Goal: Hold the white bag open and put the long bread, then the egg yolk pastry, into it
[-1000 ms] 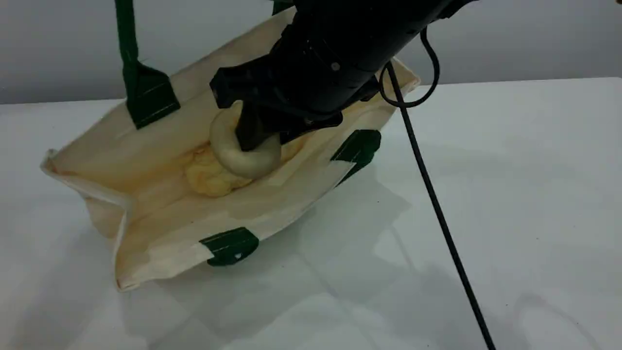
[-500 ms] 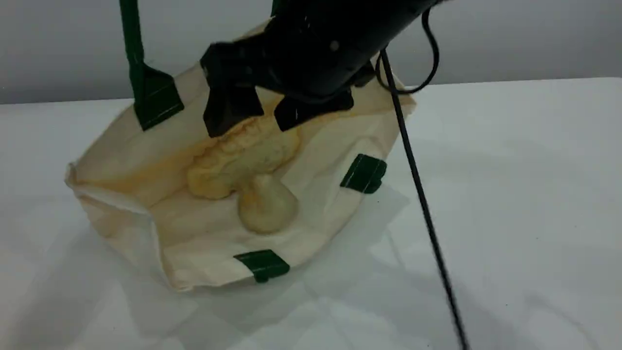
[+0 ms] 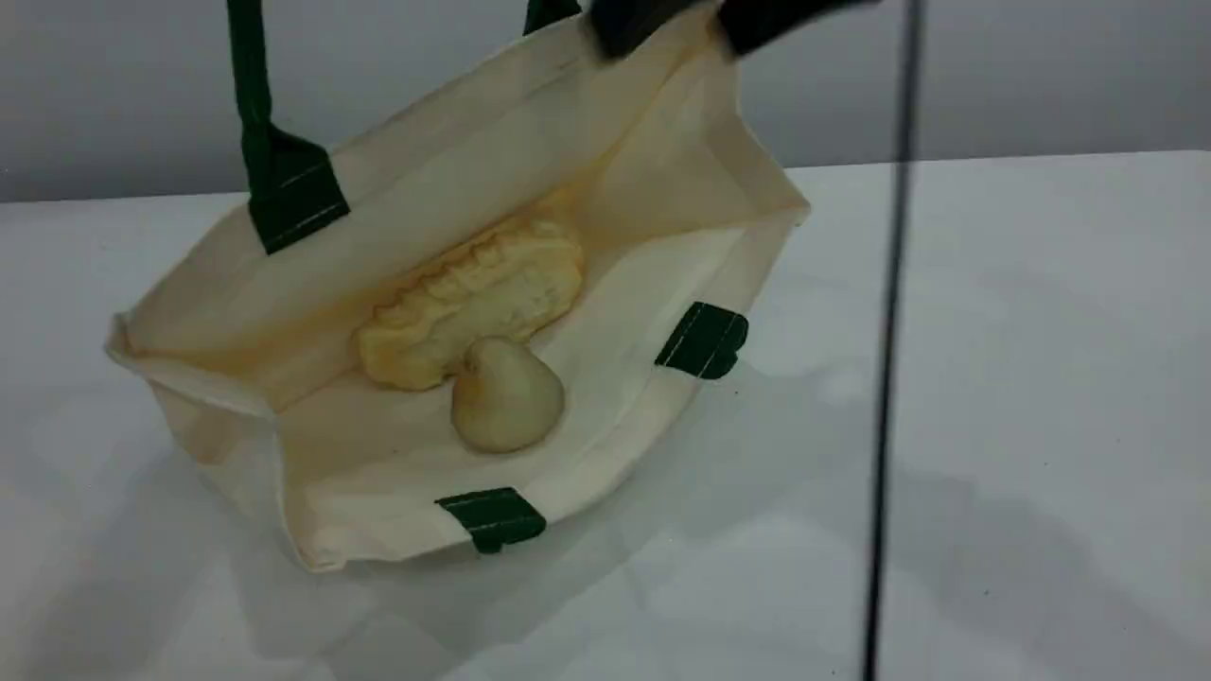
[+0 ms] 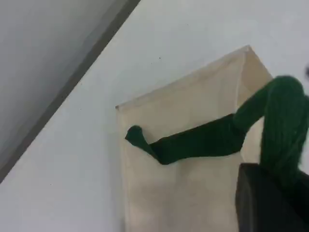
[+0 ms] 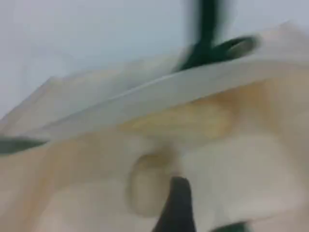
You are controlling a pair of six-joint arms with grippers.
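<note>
Together in white bag (image 3: 454, 170): long bread (image 3: 473, 303), pastry (image 3: 506, 395)

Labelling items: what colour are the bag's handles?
Dark green handles, clearest in the scene view.

White glossy table (image 3: 1041, 397) w/ plain grey wall (image 3: 1041, 66) behind; light prob. overhead, soft.
</note>
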